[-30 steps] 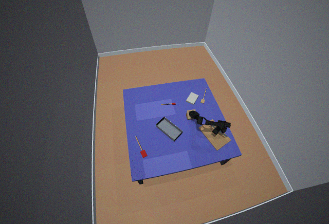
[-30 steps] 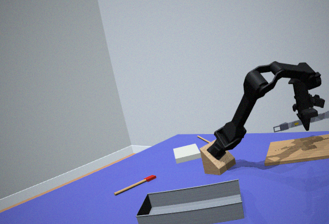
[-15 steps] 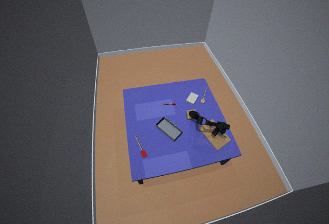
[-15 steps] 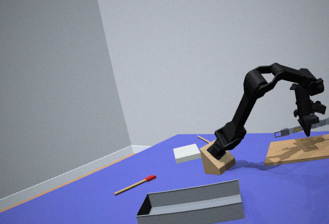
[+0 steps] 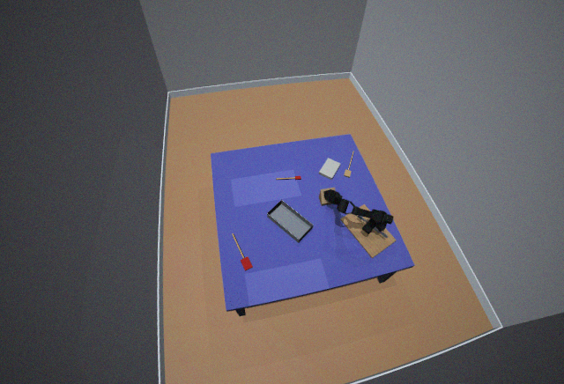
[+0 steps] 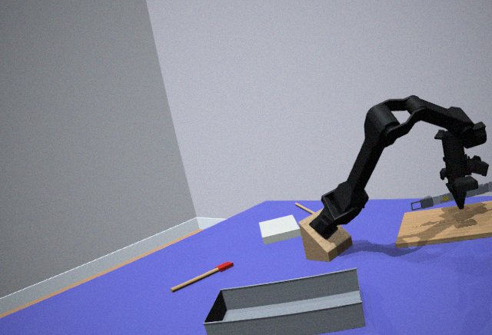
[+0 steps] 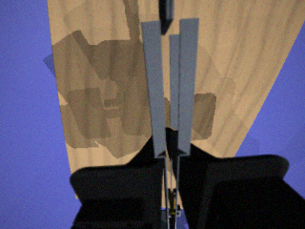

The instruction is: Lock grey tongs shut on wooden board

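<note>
My gripper is shut on the grey tongs, gripping them across both arms. In the exterior view the tongs slope, with the hinge and its end loop at the lower left and the arms rising to the right, cut off by the frame edge. In the wrist view the arms stand close together with a narrow gap; the yellow-marked hinge shows small between the fingers. The tongs hang a little above the wooden board. Whether the lock holds cannot be seen.
The roasting tin stands empty mid-table. The arm's wooden base block, a white block, two red-headed utensils and a tan-headed one also stand or lie on the blue table.
</note>
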